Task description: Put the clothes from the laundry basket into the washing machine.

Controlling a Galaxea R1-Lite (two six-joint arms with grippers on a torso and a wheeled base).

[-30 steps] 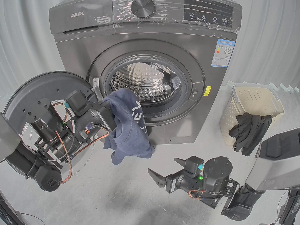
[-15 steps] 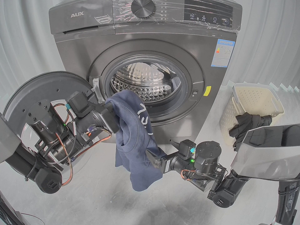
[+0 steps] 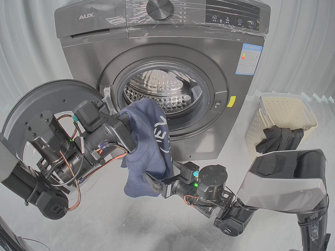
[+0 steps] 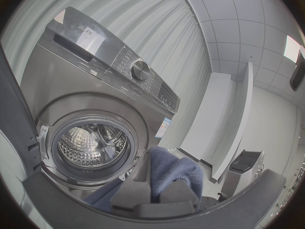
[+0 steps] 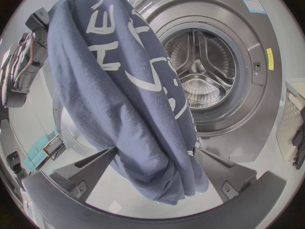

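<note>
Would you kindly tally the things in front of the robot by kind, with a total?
Washing machine: 1
Laundry basket: 1
Blue garment: 1
Black garment: 1
Total: 4

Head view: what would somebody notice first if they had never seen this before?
The big blue sweatshirt dangling in front of the washing machine's open round mouth, pinched up high by the left gripper. The right gripper sits open around the sweatshirt's lower end. Off to the right, a black garment droops over the laundry basket's rim.
</note>
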